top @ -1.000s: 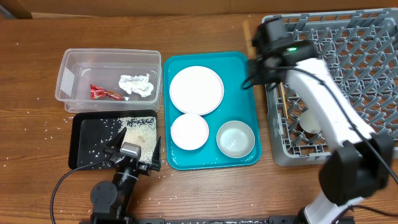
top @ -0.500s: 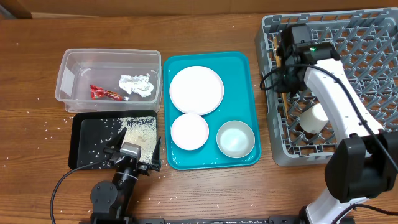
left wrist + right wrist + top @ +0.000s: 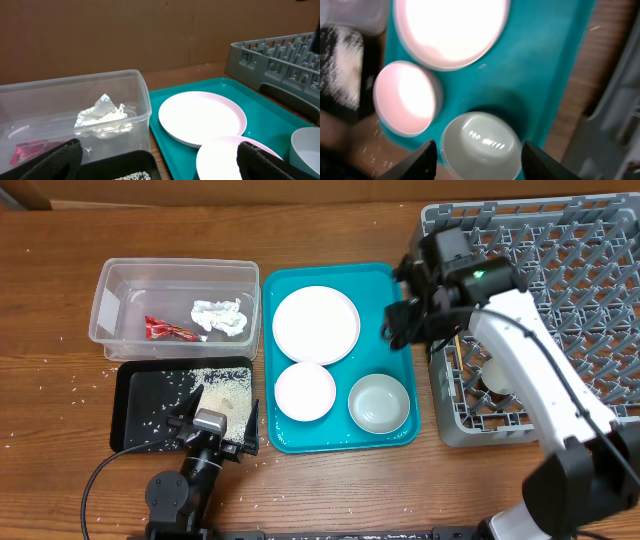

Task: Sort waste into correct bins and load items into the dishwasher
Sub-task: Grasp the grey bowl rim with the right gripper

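My right gripper [image 3: 396, 323] hangs over the right edge of the teal tray [image 3: 390, 280], open and empty. In the right wrist view, the right gripper [image 3: 480, 162] has the pale bowl [image 3: 479, 145] below and between its fingers. The small plate [image 3: 304, 391], large plate [image 3: 315, 324] and bowl [image 3: 379, 402] lie in the tray. A white cup [image 3: 497, 373] sits in the grey dish rack [image 3: 560, 250], and a thin wooden chopstick [image 3: 456, 345] shows beside my arm. My left gripper [image 3: 215, 427] rests open at the front of the black tray [image 3: 140, 395] with rice [image 3: 225, 390].
The clear tub [image 3: 110, 280] holds the red wrapper [image 3: 165, 329] and the white tissue [image 3: 220, 317]. Loose rice grains [image 3: 70, 385] are scattered on the wooden table around the black tray. My right arm crosses the rack's left side.
My right gripper has left the rack, moved left and to the front over the teal tray's right edge, and opened. The left arm has not moved.
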